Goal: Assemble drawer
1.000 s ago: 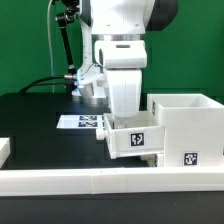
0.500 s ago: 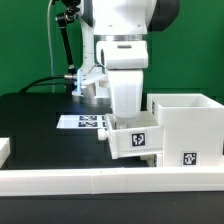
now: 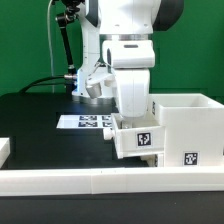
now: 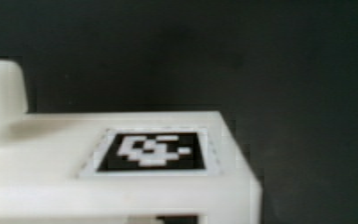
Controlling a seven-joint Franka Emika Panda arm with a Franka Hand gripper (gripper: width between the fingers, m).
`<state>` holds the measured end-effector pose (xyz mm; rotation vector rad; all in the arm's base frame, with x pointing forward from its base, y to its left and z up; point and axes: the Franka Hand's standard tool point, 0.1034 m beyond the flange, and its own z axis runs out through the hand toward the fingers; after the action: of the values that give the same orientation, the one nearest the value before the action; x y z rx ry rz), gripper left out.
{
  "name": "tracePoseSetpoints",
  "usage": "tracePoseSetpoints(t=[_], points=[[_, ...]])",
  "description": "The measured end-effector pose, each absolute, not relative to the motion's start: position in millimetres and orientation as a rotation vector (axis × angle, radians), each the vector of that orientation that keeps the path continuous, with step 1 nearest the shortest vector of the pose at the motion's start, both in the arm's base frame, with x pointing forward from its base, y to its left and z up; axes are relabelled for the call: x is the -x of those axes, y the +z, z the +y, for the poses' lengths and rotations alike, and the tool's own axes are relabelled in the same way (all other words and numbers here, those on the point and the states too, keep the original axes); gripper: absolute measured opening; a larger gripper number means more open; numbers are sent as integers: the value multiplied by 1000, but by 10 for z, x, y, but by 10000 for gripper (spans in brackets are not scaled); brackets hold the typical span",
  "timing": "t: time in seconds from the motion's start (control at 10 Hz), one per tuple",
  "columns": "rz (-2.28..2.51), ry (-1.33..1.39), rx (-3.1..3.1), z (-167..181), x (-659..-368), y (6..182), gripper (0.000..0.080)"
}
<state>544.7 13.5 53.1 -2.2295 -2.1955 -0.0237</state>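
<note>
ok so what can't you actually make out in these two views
- End effector, exterior view: its fingers are hidden behind the small tray; open or shut is unclear.
- Housing, exterior view: cut off by the frame's right edge.
- Wrist view: blurred; only a tag on a white part shows, no fingers.

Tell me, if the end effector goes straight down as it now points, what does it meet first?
Probably the small tray directly below it, beside the housing. The fingertips are hidden, so it may already touch the tray.
</note>
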Motion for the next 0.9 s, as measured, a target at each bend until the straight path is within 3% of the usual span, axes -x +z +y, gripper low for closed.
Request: tracePoseSetpoints(t=[0.5,0.7,0.8,0.9], points=[[-2202,-29,2233,111,-5457,528,44],[-2199,-20,2234,120,-5448,567,356],[-2201,-14,2235,124,-5457,640,356],[-2201,-3,2236,118,-5466,720,541]])
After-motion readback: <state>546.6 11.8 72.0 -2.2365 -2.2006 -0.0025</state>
